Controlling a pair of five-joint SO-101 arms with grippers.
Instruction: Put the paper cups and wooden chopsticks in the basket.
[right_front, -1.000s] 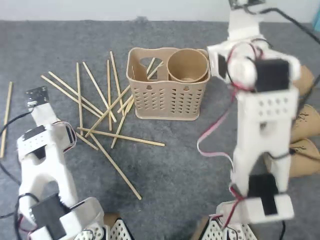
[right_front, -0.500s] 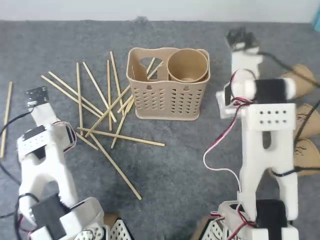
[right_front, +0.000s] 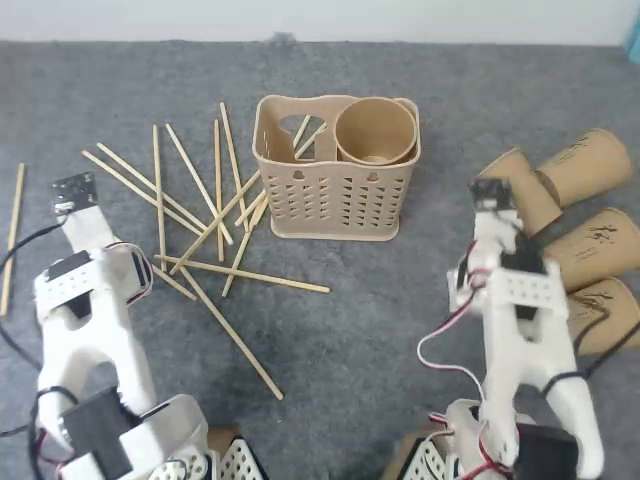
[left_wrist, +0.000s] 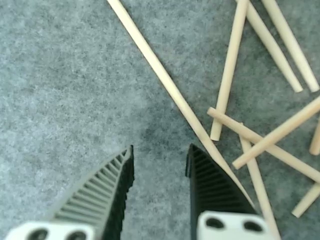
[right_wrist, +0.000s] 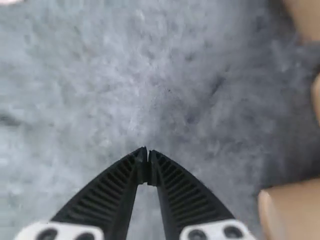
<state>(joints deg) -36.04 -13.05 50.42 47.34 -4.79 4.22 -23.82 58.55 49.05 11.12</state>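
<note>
4 cups (right_front: 590, 245) lie on their sides in a cluster at the table's (right_front: 400, 310) right edge, and 1 more cup (right_front: 375, 130) stands in the basket's (right_front: 335, 200) right compartment. They look light and thin-walled, so they probably roll and crush easily. The best hold is likely the rim, 1 finger inside and 1 outside, with a gentle squeeze. The chopsticks (right_front: 245, 275) lie crossed in a loose heap left of the basket, with 1 apart at the left edge and a few already in the left compartment. Stiff, thin and smooth, they would pivot if pinched at an end, so mid-length on a top stick seems safest. The right gripper (right_wrist: 147, 150) is closed on nothing beside the cups. The left gripper (left_wrist: 160, 150) is parted and empty above the table next to the heap.
</note>
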